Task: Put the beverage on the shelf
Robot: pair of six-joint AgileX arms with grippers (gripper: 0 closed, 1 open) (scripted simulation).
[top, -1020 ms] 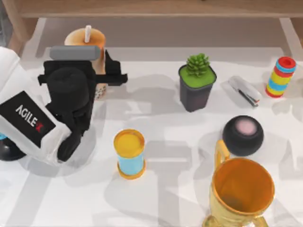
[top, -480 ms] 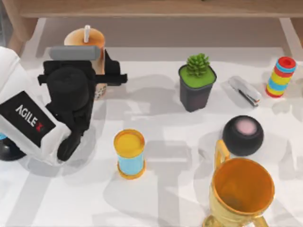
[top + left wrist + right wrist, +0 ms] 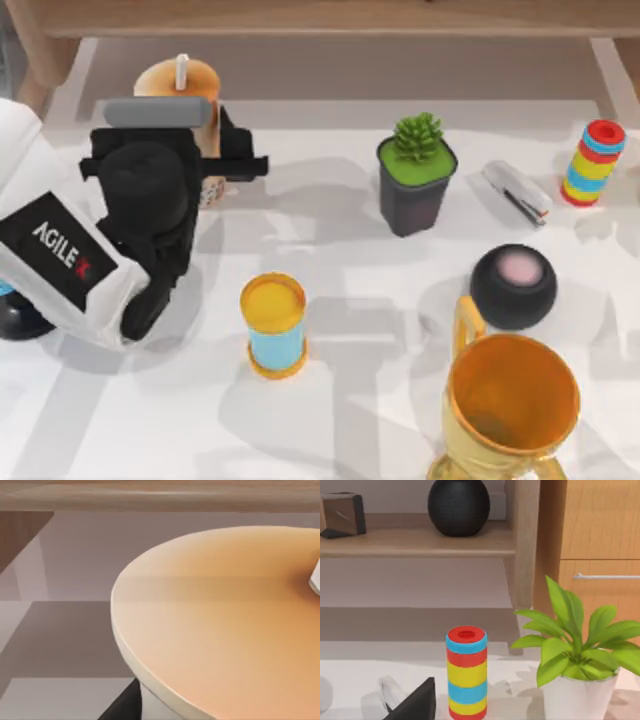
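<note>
— Two arms at this table, so which one is at the beverage (image 3: 187,85)?

— My left arm. Its gripper (image 3: 205,160) sits at the far left of the table, wrapped about the milk tea cup, with one dark finger (image 3: 243,160) showing on the cup's right side. The jaws are closed onto the cup's body (the wrist housing covers most of the contact from above).

— Where exactly is the cup?

— Upright, near the table's back-left corner, just in front of the shelf (image 3: 330,18), whose light-brown board runs along the top edge. Its white straw (image 3: 183,70) stands up from the orange-tan lid. In the left wrist view that lid (image 3: 225,625) looms very close, with the shelf board (image 3: 160,497) above it.

— And the rest of the table?

— A short blue can with a yellow top (image 3: 273,325) stands in front of the cup, nearer the middle. A small green plant in a dark pot (image 3: 416,178) stands at centre, a stapler (image 3: 517,192) to its right, then a striped stack of coloured rings (image 3: 594,162) at the right edge. A black round speaker (image 3: 513,285) sits near a golden trophy cup (image 3: 510,405) at the front right.

— The right gripper?

— I cannot tell its state; the right wrist view looks toward the ring stack (image 3: 466,675) and a leafy potted plant (image 3: 577,655).
</note>
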